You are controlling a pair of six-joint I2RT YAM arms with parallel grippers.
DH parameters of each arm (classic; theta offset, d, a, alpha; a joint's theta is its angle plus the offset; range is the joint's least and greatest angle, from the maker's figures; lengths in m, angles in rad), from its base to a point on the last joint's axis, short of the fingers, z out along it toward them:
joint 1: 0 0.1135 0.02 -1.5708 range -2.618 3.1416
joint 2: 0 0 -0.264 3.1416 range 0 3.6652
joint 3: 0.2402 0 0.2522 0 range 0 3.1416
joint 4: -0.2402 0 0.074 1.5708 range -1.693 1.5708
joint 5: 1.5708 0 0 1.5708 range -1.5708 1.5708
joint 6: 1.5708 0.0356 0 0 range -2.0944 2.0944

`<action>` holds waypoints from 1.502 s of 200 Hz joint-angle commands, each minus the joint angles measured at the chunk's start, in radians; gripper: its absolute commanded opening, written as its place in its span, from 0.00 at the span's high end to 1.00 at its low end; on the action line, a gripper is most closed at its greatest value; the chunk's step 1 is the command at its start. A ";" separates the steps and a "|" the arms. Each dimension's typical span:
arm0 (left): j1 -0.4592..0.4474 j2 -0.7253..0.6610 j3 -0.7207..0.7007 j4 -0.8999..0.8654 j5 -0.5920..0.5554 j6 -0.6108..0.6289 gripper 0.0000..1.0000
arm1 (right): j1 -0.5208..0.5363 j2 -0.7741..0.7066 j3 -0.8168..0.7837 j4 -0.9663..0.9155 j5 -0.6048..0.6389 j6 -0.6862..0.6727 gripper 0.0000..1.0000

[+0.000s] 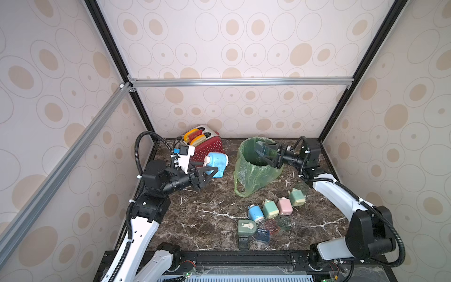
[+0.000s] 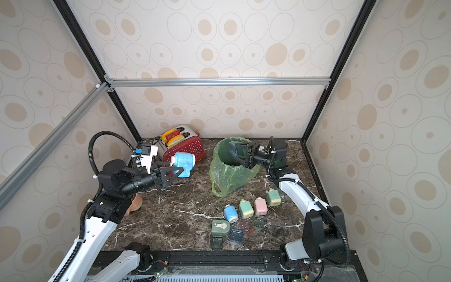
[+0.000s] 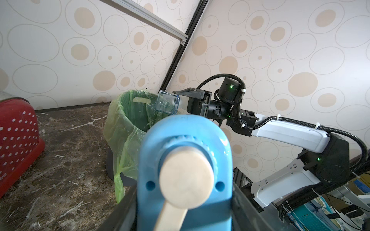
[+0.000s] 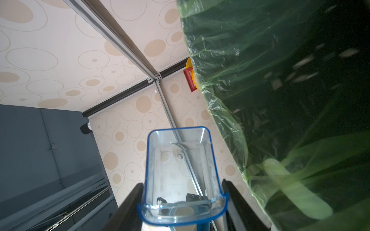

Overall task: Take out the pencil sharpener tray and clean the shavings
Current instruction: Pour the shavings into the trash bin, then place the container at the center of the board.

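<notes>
Blue tray (image 4: 180, 172) bears unreadable embossed mark (image 4: 177, 155)

The sharpener (image 3: 156, 144) is smooth, shiny blue plastic, and its knob (image 3: 186, 180) looks dull and cream. The tray (image 4: 180, 170) is clear see-through plastic with blue edges. The bag (image 1: 253, 175) is thin, crinkly green plastic. The table (image 1: 207, 214) looks like dark, polished stone with white veins.

1. Both top views look down from high over the whole table (image 1: 195, 219), nearly identical.
2. Left wrist view, close behind the blue sharpener (image 3: 184, 138), faces the bin (image 3: 128, 118).
3. Right wrist view, close behind the tray (image 4: 180, 170), shares that bin.
</notes>
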 commanded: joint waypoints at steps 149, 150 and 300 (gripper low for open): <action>0.006 -0.032 0.003 0.070 0.015 -0.019 1.00 | 0.000 -0.106 0.101 -0.036 -0.013 -0.030 1.00; 0.006 -0.032 0.003 0.070 0.015 -0.019 1.00 | 0.000 -0.106 0.100 -0.036 -0.014 -0.031 1.00; 0.030 0.029 0.015 0.017 -0.119 -0.021 1.00 | 0.765 -0.071 0.211 -0.973 0.786 -1.446 1.00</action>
